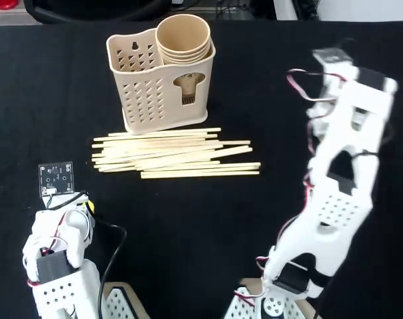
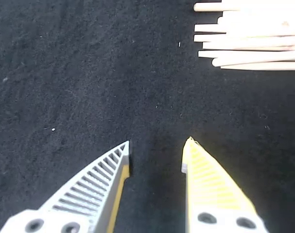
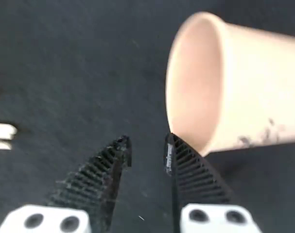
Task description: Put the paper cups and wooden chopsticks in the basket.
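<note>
A loose cup [image 3: 234, 97] lies on its side just ahead of the right gripper [image 3: 146, 145]. Its jaws stand slightly parted, one tip at the rim, so this arm looks the nearer. The left gripper [image 2: 157, 145] is spread over bare table [image 1: 188, 232]. Chopsticks [image 1: 174, 154] lie crosswise mid-frame, just below the basket [image 1: 148, 100] at upper centre.

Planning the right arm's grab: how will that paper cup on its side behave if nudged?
The paper cup lies on its curved wall, so it will probably roll, likely in an arc since it tapers. It looks thin-walled and empty, so likely light, and the rim may crush if the right gripper squeezes hard.
</note>
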